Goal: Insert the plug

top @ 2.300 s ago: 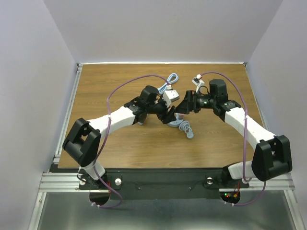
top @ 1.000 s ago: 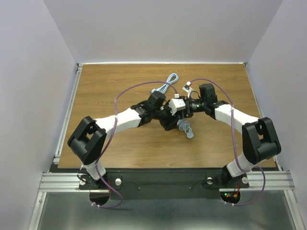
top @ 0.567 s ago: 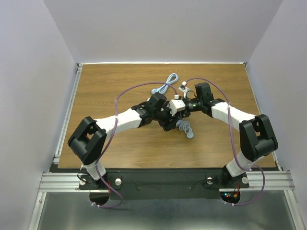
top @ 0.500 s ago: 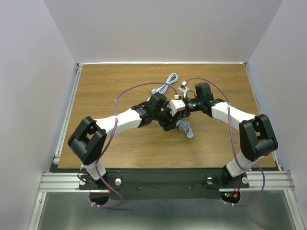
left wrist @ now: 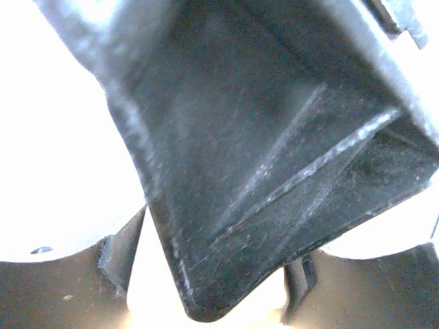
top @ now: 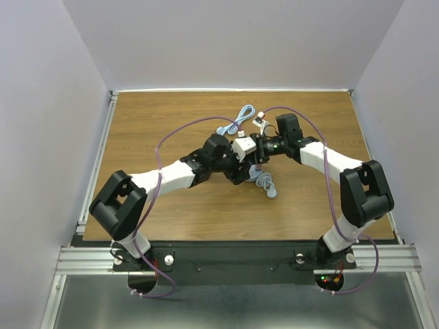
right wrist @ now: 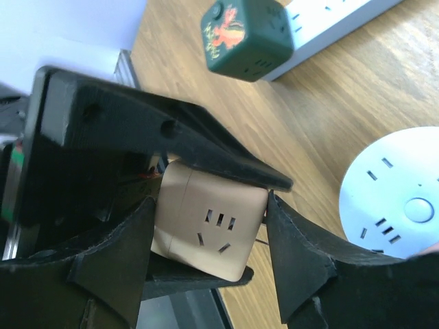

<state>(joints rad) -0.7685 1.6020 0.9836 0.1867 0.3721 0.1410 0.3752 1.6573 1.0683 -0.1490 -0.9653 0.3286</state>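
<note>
Cream cube plug (right wrist: 209,229), slotted holes on its face, pinched by right gripper (right wrist: 209,214), left gripper (top: 238,157) opening, not holding it

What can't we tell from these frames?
Left wrist: a dark part against the lens and glare hide everything else.
Top: the cube is too small; its faces are unreadable.
Right wrist: round socket cut by the right edge, power strip by the top.
Plug prongs: in no view.
</note>
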